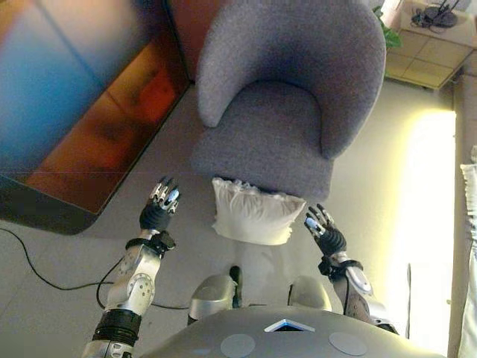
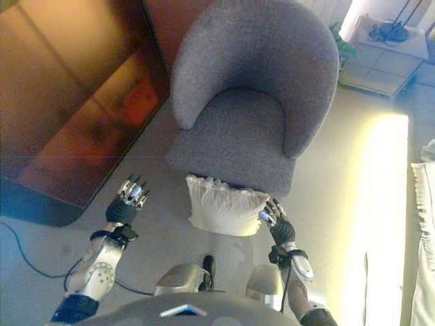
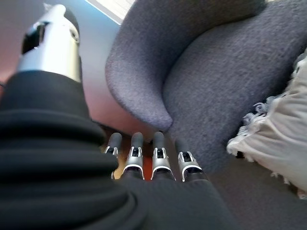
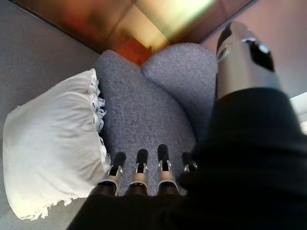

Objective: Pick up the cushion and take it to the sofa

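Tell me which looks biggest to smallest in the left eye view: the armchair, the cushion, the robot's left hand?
1. Grey armchair
2. White cushion
3. Left hand, clearly smallest

Setting: a home living room.
Seating: grey upholstered armchair (image 1: pixel 287 97) on a grey floor (image 1: pixel 74 257).
Soft furnishing: white frilled cushion (image 1: pixel 253 212) leaning against the chair front.
Beyond: tiled floor (image 1: pixel 421 60) near a green plant (image 1: pixel 393 35).
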Controlling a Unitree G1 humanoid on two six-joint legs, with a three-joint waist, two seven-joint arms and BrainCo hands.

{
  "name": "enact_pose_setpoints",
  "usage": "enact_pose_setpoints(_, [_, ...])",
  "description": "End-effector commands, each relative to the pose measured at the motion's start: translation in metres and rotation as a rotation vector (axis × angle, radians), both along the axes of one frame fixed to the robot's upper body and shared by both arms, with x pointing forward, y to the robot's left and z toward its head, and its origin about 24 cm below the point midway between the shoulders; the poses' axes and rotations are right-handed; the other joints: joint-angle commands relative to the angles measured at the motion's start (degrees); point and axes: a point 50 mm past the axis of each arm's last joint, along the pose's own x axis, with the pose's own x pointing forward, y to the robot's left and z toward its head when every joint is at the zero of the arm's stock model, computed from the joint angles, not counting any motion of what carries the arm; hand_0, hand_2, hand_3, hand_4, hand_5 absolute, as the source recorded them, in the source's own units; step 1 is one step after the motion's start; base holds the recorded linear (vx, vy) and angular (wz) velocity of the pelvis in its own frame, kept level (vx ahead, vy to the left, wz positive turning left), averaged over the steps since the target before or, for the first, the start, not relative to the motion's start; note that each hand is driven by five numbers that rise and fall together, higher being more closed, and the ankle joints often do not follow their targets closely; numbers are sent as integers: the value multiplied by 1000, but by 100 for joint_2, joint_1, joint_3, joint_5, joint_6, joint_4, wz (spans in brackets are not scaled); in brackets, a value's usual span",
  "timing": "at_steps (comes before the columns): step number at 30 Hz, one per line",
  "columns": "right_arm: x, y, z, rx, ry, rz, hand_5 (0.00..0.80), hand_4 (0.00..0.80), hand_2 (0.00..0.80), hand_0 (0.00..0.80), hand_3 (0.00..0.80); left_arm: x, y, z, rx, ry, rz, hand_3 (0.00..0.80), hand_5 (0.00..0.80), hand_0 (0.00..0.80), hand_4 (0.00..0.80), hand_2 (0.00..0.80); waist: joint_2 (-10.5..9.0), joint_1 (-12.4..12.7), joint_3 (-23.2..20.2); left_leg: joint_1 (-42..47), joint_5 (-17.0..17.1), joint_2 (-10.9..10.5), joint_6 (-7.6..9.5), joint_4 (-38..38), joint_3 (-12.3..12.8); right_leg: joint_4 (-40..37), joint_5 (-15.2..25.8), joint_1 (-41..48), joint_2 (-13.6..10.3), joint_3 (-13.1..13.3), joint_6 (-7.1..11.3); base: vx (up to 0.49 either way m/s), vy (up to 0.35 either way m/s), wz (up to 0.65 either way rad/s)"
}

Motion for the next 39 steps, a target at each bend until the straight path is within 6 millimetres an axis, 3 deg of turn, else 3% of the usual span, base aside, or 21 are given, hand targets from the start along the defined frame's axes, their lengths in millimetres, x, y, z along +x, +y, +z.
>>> enact_pose_setpoints(1, [13, -8, 18, 1, -133, -1, 0, 0, 0, 0, 0, 2, 9, 20, 5, -106, 22, 0, 0, 0, 0, 0, -246, -129, 79, -247, 148, -101, -122, 0, -283, -1138, 1573, 117, -77, 65, 148, 97, -166, 11])
enact_pose_setpoints(4, [19, -7, 23, 26, -148, -9, 0, 0, 0, 0, 0, 0, 7, 20, 18, -93, 9, 0, 0, 0, 0, 0, -367, -105, 68, -119, 69, -50, -206, -80, -434, -1861, 1703, 377, -145, 177, 296, 111, -195, 22])
enact_pose_setpoints(8, [28, -3, 24, 36, -151, 13, 0, 0, 0, 0, 0, -2, 9, 18, 22, -82, 11, 0, 0, 0, 0, 0, -467, -59, 50, -35, -133, 151, -344, 45, -340, -2258, 1772, 477, -234, 115, 462, 84, -211, 20])
enact_pose_setpoints(12, [32, 3, 25, 23, -141, 68, 0, 0, 0, 0, 0, -5, 12, 14, 19, -54, 34, 0, 0, 0, 0, 0, -519, -38, -71, 146, -142, 422, -480, 9, -276, -2493, 1606, 693, -79, 95, 548, 108, -199, -4])
enact_pose_setpoints(14, [32, 3, 26, 19, -139, 73, 0, 0, 0, 0, 0, -5, 12, 13, 15, -50, 34, 0, 0, 0, 0, 0, -514, -49, -106, 186, -94, 508, -515, -44, -275, -2484, 1492, 732, 1, 118, 532, 102, -126, -7])
enact_pose_setpoints(16, [31, 1, 25, -5, -131, 84, 0, 0, 0, 0, 0, -1, 8, 12, 6, -47, 17, 0, 0, 0, 0, 0, -494, -113, -180, 226, -12, 687, -608, -70, -299, -2422, 1282, 810, 159, 115, 422, 111, -138, 1])
enact_pose_setpoints(20, [32, 0, 27, -39, -139, 120, 0, 0, 0, 0, 0, 3, -2, 14, -1, -62, -3, 0, 0, 0, 0, 0, -490, -191, -199, 228, -69, 813, -716, 169, -383, -2382, 1167, 864, 320, 136, 243, 46, -103, 17])
enact_pose_setpoints(23, [37, -1, 31, -41, -158, 151, 0, 0, 0, 0, 0, 4, -7, 14, -11, -63, -16, 0, 0, 0, 0, 0, -463, -203, -179, 98, 37, 814, -796, 540, -431, -2411, 1132, 928, 440, 134, 113, 13, -42, 14])
enact_pose_setpoints(26, [43, 5, 35, 7, -178, 169, 0, 0, 0, 0, 0, 13, -17, 16, -89, -88, -97, 0, 0, 0, 0, 0, -355, -190, -153, 80, 267, 764, -821, 19, -429, -2402, 1088, 963, 473, -15, 125, 7, 60, 20])
enact_pose_setpoints(30, [53, 9, 38, 20, -201, 144, 0, 0, 0, 0, 0, 25, -33, 22, -100, -124, -180, 0, 0, 0, 0, 0, -303, -215, -209, 219, 352, 718, -787, -454, -339, -2403, 1115, 950, 347, -273, 213, 5, 67, 8])
enact_pose_setpoints(36, [48, 15, 35, 50, -203, 130, 0, 0, 0, 0, 0, 22, -26, 19, -33, -110, -145, 0, 0, 0, 0, 0, -317, -230, -320, 360, 380, 628, -692, -785, -201, -2528, 1168, 1007, 243, -344, 320, 30, 41, 12])
enact_pose_setpoints(38, [52, 17, 37, 20, -214, 135, 0, 0, 0, 0, 0, 26, -24, 18, -5, -107, -132, 0, 0, 0, 0, 0, -329, -226, -331, 383, 394, 611, -679, -845, -157, -2627, 1217, 1042, 217, -362, 348, 0, 21, 6])
enact_pose_setpoints(39, [58, 18, 41, 31, -229, 145, 0, 0, 0, 0, 0, 31, -25, 19, -71, -107, -140, 0, 0, 0, 0, 0, -335, -223, -328, 392, 400, 608, -677, -853, -131, -2673, 1251, 1058, 204, -363, 362, -3, 12, 9])
